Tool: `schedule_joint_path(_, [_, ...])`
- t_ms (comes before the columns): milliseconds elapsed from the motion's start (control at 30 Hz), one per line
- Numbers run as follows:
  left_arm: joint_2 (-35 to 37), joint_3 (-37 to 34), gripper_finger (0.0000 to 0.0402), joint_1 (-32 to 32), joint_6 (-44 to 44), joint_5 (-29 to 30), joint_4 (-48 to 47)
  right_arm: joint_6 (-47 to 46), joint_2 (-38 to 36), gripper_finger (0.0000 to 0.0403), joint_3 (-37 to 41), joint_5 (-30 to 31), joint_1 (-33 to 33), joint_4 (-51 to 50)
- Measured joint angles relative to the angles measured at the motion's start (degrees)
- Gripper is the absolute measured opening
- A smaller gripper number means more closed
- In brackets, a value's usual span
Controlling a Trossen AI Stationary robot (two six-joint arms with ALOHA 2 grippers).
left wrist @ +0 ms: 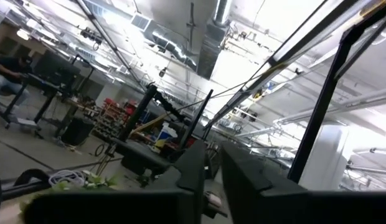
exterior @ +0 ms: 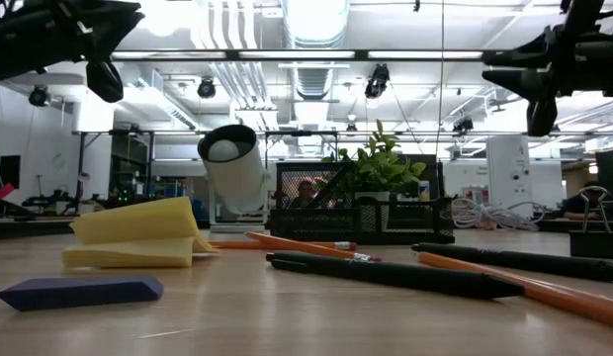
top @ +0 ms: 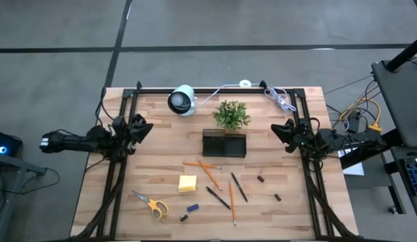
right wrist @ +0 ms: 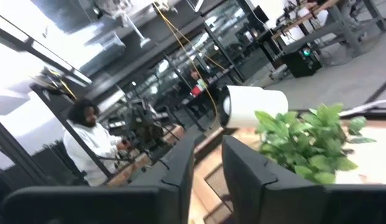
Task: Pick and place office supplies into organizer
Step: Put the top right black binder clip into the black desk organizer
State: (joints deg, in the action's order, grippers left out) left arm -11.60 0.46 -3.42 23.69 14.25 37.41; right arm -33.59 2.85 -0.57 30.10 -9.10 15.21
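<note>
- The left gripper [top: 142,126] hangs over the desk's [top: 155,161] left edge, well apart from the supplies; in its wrist view the two dark, blocky fingers [left wrist: 192,169] stand a narrow slit apart, holding nothing.
- The scissors [top: 150,205], with yellow loop handles and thin metal blades, lie flat near the front left corner of the pale, plank-grained wood.
- The square yellow sticky-note pad [top: 187,183] sits behind them, its top sheets curling up in the low view.
- A small blue block [top: 192,208] lies just in front of the pad.
- Slim orange pencils [top: 209,175] and dark pens [top: 239,187] are scattered in the middle.
- The organizer [top: 224,144], a black mesh rectangular tray, stands behind them, just in front of the leafy plant [top: 231,114].
- Tiny dark clips [top: 261,179] lie to the right.
- The right gripper [top: 278,129] hangs over the right edge, its fingers [right wrist: 246,163] slightly apart and empty.
</note>
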Motion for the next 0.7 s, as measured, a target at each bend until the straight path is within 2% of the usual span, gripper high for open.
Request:
schedule_joint_path(167, [-5.1, 1.5, 0.0122, 0.0, 0.0, 1.1, 4.2, 0.2, 0.0, 0.0129, 0.0, -0.2, 0.0, 3.1])
schedule_joint_path(300, [-9.4, 3.4, 0.016, 0.0, 0.0, 1.1, 12.1, 0.1, 0.0, 0.0149, 0.0, -1.9, 0.0, 7.2])
schedule_joint_path(467, [-14.5, 5.0, 0.017, 0.0, -0.4, 1.1, 21.7, 1.1, 0.0, 0.0156, 0.0, -3.0, 0.0, 13.7])
schedule_joint_path(700, [-21.0, 9.1, 0.0171, 0.0, -0.3, 1.1, 21.6, 0.7, 0.9, 0.0157, 0.0, -3.9, 0.0, 13.8])
